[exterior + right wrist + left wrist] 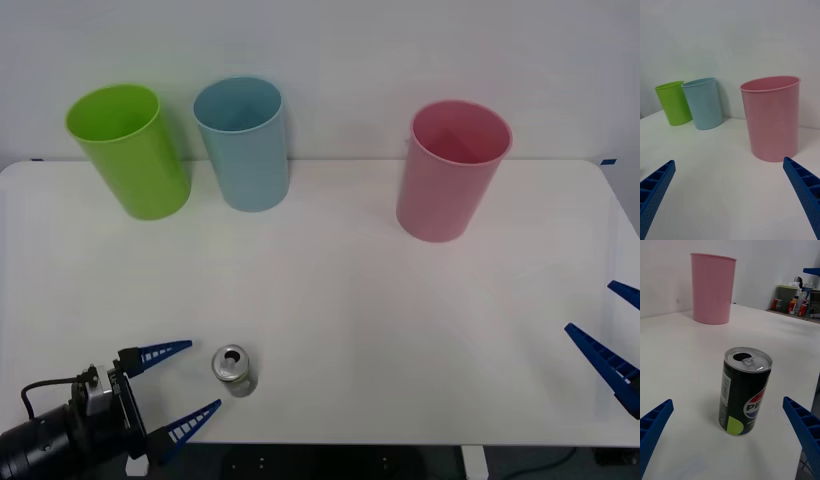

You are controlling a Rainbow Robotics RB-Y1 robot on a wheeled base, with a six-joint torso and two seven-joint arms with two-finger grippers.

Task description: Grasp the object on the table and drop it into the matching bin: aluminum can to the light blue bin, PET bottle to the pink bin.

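A: Where does the aluminum can (233, 368) stand?
B: Upright, low and left of centre on the table (330, 300), just past the left gripper (180, 388), whose fingers are spread wide to straddle it.
A: And its target?
B: The light blue bin (242, 142), upper left. The right gripper (608, 340) waits, agape, lower right.

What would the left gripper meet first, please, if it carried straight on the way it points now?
Most likely the aluminum can, standing upright between the open fingers of the left gripper.
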